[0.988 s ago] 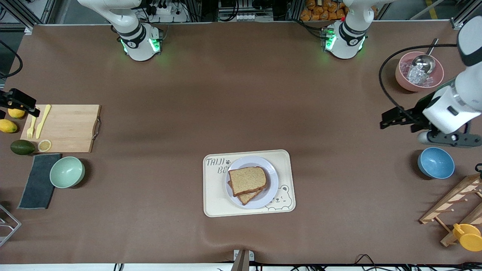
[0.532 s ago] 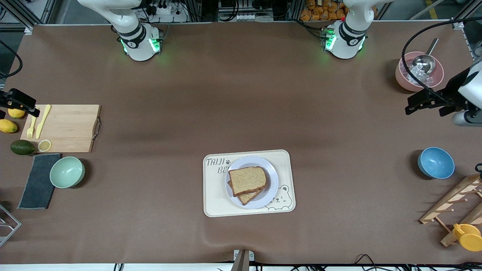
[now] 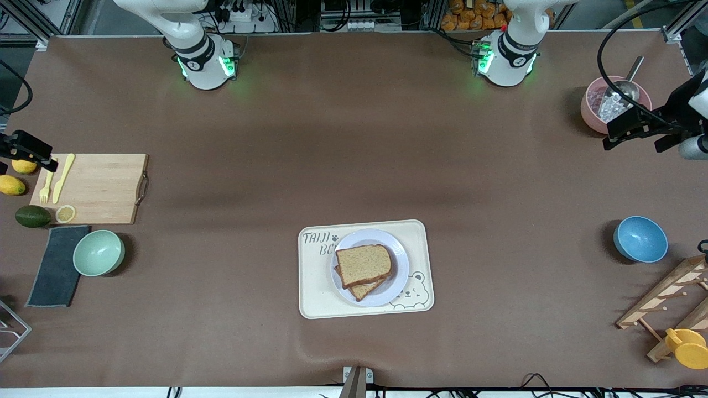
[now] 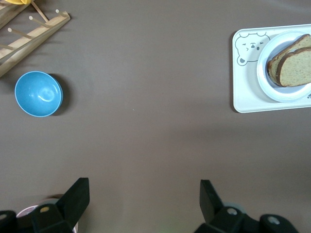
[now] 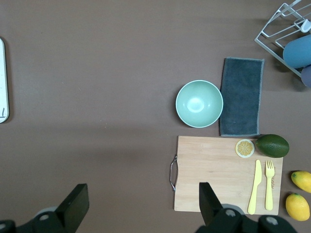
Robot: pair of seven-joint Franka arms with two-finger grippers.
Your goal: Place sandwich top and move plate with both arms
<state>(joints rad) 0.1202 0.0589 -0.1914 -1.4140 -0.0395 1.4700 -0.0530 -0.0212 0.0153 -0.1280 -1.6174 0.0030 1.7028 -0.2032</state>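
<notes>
The sandwich top (image 3: 363, 264) lies flat on a darker slice (image 3: 369, 289), both on the plate (image 3: 399, 260). That plate stands on a cream bear tray (image 3: 315, 287) in the middle of the table, nearer the front camera. The left wrist view shows the sandwich top (image 4: 297, 69), the plate (image 4: 277, 93) and the tray (image 4: 241, 92) far off. My left gripper (image 3: 633, 138) (image 4: 143, 188) hangs open and empty over the pink bowl's edge at the left arm's end. My right gripper (image 3: 27, 150) (image 5: 142, 191) waits open and empty over the cutting board's end.
A pink bowl (image 3: 594, 113) with a scoop, a blue bowl (image 3: 640, 239) and a wooden rack (image 3: 664, 298) stand at the left arm's end. A cutting board (image 3: 94, 188), green bowl (image 3: 98, 252), dark cloth (image 3: 55, 265), avocado and lemons lie at the right arm's end.
My left gripper has drawn away from the blue bowl toward the pink bowl and the table's end, still open. The right arm, the plate and the bread have not moved.
</notes>
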